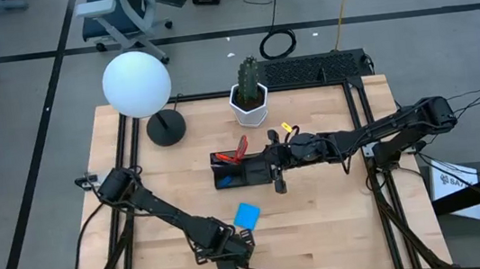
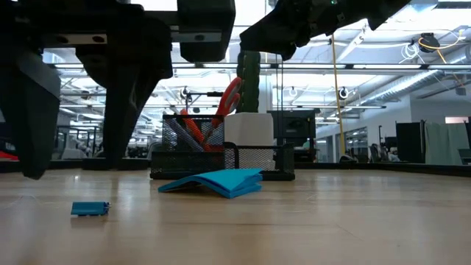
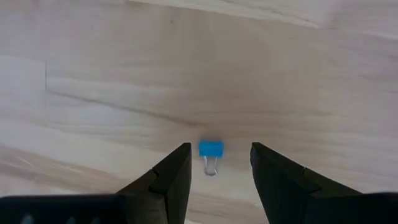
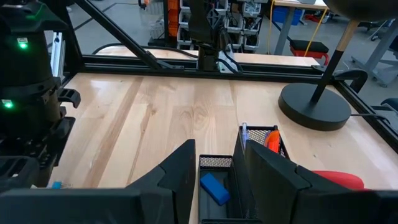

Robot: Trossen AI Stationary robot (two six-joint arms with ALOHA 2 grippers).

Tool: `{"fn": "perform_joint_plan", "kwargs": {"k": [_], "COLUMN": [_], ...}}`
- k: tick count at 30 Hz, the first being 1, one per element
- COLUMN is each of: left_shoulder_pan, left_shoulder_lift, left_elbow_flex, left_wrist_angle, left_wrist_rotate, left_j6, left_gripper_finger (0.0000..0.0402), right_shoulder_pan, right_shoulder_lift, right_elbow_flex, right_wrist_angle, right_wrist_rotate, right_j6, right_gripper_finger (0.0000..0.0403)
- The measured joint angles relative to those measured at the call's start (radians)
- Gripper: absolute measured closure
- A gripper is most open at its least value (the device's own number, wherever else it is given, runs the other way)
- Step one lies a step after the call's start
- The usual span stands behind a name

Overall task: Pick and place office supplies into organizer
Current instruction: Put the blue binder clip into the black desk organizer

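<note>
The tiny blue block [image 3: 211,149], a clip with a wire handle, lies flat on the wood. My left gripper [image 3: 221,147] hangs open over it near the table's near edge [image 1: 228,253], a finger on either side and touching nothing. The bright blue square pad [image 1: 247,214] lies on the table close by, one edge curled up [image 2: 221,182]. The black mesh organizer [image 1: 242,167] stands mid-table with the red-handled scissors [image 2: 228,99], an orange pen [image 4: 271,140] and a blue item [image 4: 214,186] in it. My right gripper [image 4: 221,146] hovers open over the organizer's right end [image 1: 278,175].
The white-potted cactus [image 1: 250,97] stands just beyond the organizer. A lamp with a white globe [image 1: 136,83] and round black base [image 1: 165,127] stands at the far left. Black frame rails [image 1: 363,139] border the table. Bare wood lies to the near right.
</note>
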Motion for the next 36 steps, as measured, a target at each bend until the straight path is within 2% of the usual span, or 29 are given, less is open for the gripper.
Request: {"fn": "perform_joint_plan", "kwargs": {"k": [11, 16, 22, 36], "left_shoulder_pan": [0.042, 0.042, 0.039, 0.041], "left_shoulder_lift": [0.0, 0.004, 0.008, 0.077], "left_elbow_flex": [0.0, 0.0, 0.001, 0.006], "left_wrist_angle": [0.011, 0.013, 0.029, 0.034], "left_wrist_rotate": [0.013, 0.055, 0.055, 0.066], "left_j6": [0.025, 0.025, 0.019, 0.023], "left_gripper_finger": [0.0232, 0.0232, 0.0232, 0.0232], "right_shoulder_pan": [0.0, 0.0, 0.0, 0.0], "right_shoulder_lift": [0.0, 0.0, 0.0, 0.0], "right_elbow_flex": [0.0, 0.0, 0.0, 0.0], "right_wrist_angle": [0.0, 0.0, 0.0, -0.002], "right_wrist_rotate": [0.0, 0.0, 0.0, 0.0], "right_j6": [0.0, 0.0, 0.0, 0.0], "right_gripper_finger": [0.0273, 0.0273, 0.0273, 0.0273]}}
